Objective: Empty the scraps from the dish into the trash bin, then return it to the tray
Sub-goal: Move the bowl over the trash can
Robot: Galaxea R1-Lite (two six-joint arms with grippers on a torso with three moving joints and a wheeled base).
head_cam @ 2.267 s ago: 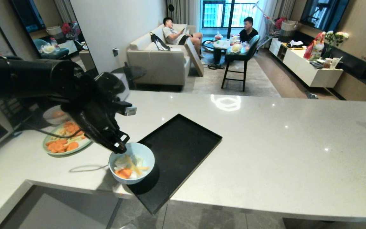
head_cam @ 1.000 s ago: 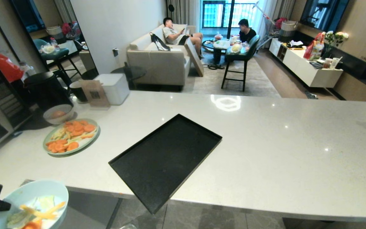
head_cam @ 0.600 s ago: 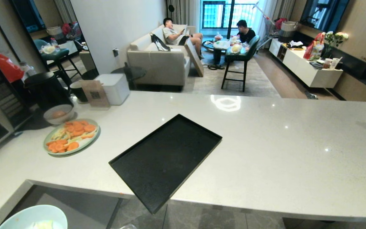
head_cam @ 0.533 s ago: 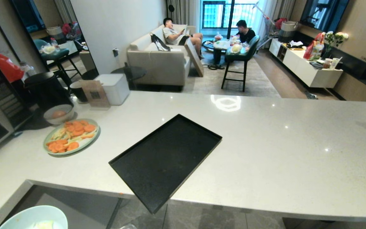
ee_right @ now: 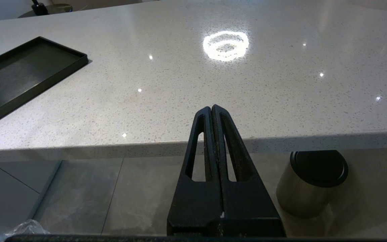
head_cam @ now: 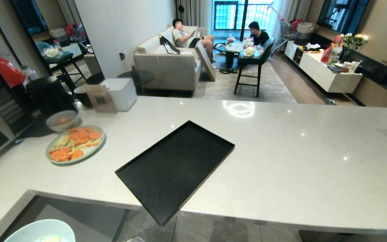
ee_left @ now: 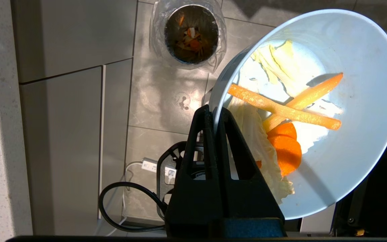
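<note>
pale-blue dish (ee_left: 348, 60), cut off in head view, pinched by left gripper (ee_left: 214, 112); right gripper (ee_right: 211, 109) closed, empty.

Left claw (ee_left: 213, 112) is clamped tight with fingers together; right claw (ee_right: 212, 111) hangs closed, empty.

- A large black tray (head_cam: 176, 169) lies at an angle in the middle of the frame on the pale speckled counter (head_cam: 297, 161), its near corner jutting past the counter's front edge.
- At the bottom left corner the rim of a pale light-blue dish (head_cam: 40, 231) pokes into the frame, below the counter edge, with what may be a whitish scrap inside.
- Left of the tray, well apart, sits a green plate (head_cam: 75, 144) heaped with carrot slices.
- Just beyond the plate stands a white bowl (head_cam: 61, 121), and behind it a dark black-topped cylinder (head_cam: 49, 95).
- At the upper middle, two people sit in a living room: one on a beige sofa (head_cam: 168, 65), one at a small table.
</note>
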